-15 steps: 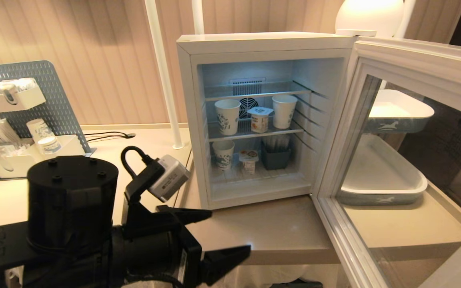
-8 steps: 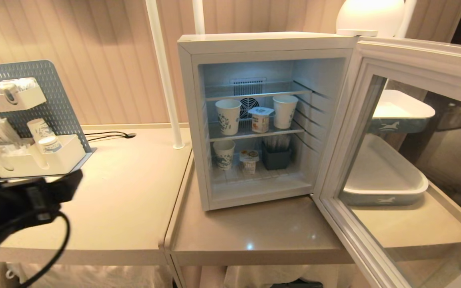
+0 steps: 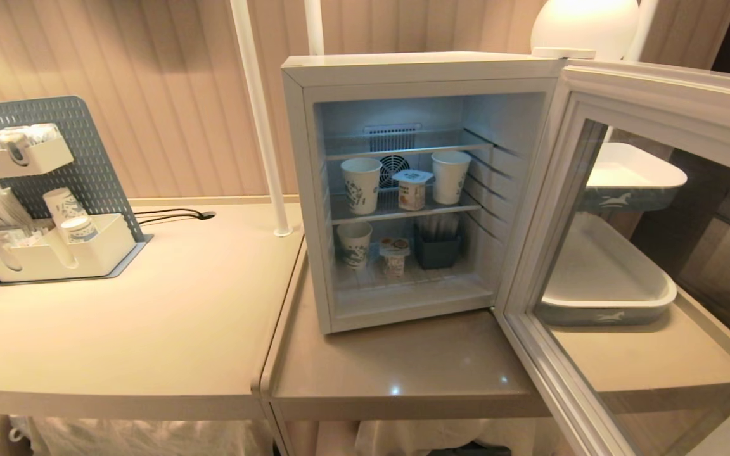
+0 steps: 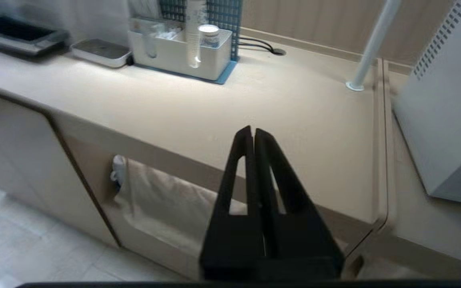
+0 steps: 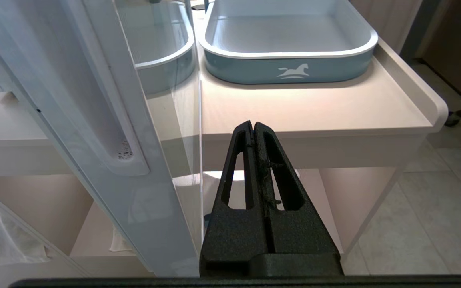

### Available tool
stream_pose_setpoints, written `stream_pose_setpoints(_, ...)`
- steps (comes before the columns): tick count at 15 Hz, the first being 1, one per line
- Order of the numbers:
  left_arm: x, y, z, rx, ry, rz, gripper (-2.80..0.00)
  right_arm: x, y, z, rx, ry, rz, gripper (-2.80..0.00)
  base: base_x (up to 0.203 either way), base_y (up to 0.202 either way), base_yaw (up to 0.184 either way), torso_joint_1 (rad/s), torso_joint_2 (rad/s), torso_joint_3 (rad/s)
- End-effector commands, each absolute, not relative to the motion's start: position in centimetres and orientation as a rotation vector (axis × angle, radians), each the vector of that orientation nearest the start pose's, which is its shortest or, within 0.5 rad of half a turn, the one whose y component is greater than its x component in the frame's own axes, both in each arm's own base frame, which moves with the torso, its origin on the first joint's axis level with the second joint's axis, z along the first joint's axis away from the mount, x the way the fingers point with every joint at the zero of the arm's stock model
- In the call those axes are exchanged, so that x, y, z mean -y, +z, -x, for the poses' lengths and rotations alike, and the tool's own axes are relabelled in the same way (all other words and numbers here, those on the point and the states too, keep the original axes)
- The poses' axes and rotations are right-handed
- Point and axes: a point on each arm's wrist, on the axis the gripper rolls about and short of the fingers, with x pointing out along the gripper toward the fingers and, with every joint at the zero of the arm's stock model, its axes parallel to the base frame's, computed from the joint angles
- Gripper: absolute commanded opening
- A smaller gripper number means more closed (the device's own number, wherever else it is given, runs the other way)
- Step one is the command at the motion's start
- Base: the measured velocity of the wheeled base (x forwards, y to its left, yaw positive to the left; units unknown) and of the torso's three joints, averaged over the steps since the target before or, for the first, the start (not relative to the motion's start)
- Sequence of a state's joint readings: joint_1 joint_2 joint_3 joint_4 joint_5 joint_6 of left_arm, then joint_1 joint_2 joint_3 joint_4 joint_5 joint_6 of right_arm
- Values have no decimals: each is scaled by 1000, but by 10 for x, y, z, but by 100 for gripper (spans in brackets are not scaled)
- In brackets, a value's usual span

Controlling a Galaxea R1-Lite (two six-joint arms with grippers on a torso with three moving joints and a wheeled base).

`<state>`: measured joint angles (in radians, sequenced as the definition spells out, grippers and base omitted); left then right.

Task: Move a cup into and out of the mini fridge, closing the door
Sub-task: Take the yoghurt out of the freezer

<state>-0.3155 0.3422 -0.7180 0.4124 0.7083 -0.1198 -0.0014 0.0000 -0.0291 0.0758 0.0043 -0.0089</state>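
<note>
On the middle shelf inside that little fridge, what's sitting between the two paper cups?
A small yogurt-style tub stands between the left paper cup and the right paper cup on the mini fridge's middle shelf, with the fan grille behind it. The head view shows it.

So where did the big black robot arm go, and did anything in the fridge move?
The left arm pulled back out of the head view; its claw, open before, is now shut and empty in front of the counter. The mini fridge, its open door and the cups inside stayed put.
</note>
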Motion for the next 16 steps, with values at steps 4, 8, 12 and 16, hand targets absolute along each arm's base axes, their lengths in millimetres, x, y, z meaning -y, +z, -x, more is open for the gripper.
stream_pose_setpoints(4, -1, 230, 117, -3, 308, 107, -280, 0, 76, 25, -49, 3, 9, -280, 0, 0, 0, 0, 0, 0)
stream_pose_setpoints(8, 4, 186, 164, 5, -103, 86, -280, 0, 76, 25, -48, 3, 9, -280, 0, 0, 0, 0, 0, 0)
stream_pose_setpoints(12, 1, 158, 92, -5, -42, 108, -280, 0, 76, 25, -48, 3, 9, -280, 0, 0, 0, 0, 0, 0)
stream_pose_setpoints(16, 0, 69, 26, -123, -13, -7, -280, 0, 76, 25, -48, 3, 8, -280, 0, 0, 0, 0, 0, 0)
